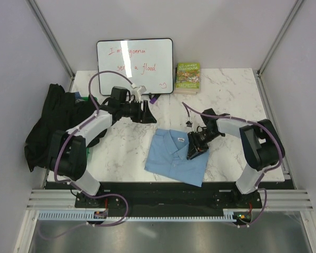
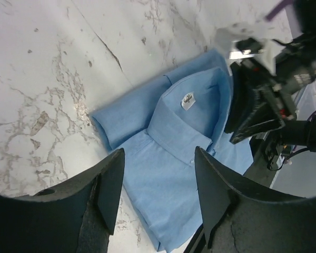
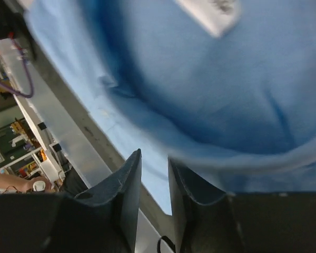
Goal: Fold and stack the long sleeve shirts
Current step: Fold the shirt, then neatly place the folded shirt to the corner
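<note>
A: Here we are. The light blue shirt [image 1: 174, 155] lies folded flat on the marble table [image 1: 237, 95], out in front of the whiteboard [image 1: 134, 66] and a touch to its right, close to the table's near edge.

B: Collar up, too. The white neck label [image 2: 187, 101] shows at the end nearer the whiteboard, and one folded side makes a soft roll along the shirt's edge.

A: What about the right gripper [image 1: 194, 152]?

B: It's down on the shirt's right-hand side, by the collar, well in front of the whiteboard. From its own camera the two fingers [image 3: 126, 200] sit close together with only a slim slit between them, and blue cloth fills the view past the tips. Whether it's nipping any fabric, I can't tell.

A: And the left gripper [image 1: 149, 113]?

B: Released, jaws wide apart, nothing between them. It hangs just in front of the whiteboard's lower right corner, above bare marble, apart from the blue shirt.

A: The black shirt [image 1: 47, 121]?

B: A crumpled heap off to the left of the whiteboard, draped over the table's left edge, partly hidden behind the left arm.

A: One more: a green-covered book [image 1: 188, 77] sits just right of the whiteboard.
</note>
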### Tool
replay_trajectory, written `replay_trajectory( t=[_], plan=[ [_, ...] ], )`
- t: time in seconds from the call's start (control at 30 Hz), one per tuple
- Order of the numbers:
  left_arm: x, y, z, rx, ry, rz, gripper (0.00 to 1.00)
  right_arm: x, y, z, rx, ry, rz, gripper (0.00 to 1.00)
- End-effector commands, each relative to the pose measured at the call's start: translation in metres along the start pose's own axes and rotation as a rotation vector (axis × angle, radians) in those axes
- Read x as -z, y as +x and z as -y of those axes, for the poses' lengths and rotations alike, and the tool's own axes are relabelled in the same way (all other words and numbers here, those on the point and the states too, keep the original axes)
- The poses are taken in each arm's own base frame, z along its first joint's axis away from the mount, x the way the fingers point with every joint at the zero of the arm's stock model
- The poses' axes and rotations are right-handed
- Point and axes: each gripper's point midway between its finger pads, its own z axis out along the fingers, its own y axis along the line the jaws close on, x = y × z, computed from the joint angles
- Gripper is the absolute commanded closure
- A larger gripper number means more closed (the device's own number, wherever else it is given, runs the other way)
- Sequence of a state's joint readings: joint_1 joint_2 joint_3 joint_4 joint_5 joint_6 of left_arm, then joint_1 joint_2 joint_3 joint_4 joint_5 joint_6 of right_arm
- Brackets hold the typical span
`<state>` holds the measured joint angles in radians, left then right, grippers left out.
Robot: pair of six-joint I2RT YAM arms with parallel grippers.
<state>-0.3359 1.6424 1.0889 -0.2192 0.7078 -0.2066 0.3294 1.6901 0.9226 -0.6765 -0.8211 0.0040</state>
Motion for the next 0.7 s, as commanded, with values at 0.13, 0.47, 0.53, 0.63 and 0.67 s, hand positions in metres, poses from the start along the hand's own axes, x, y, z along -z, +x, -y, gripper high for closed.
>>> replay_trajectory(
  t=[0.13,0.47,0.53,0.63,0.67],
  plan=[
    [0.032,-0.009,-0.011,-0.016,-0.082,0.042,0.36,0.030,-0.041,0.097,-0.123,0.368,0.006,0.61],
    [0.039,-0.029,-0.020,-0.053,-0.118,0.062,0.36,0.168,-0.087,0.228,-0.143,0.623,0.030,0.61],
    [0.041,-0.031,-0.020,-0.059,-0.118,0.065,0.36,0.187,-0.089,0.230,-0.107,0.637,0.059,0.60],
    [0.045,-0.030,-0.015,-0.068,-0.104,0.063,0.34,0.215,-0.095,0.203,0.000,0.590,0.154,0.44],
    [0.045,-0.028,-0.014,-0.067,-0.100,0.059,0.33,0.220,-0.091,0.195,0.023,0.587,0.167,0.36]
  ],
)
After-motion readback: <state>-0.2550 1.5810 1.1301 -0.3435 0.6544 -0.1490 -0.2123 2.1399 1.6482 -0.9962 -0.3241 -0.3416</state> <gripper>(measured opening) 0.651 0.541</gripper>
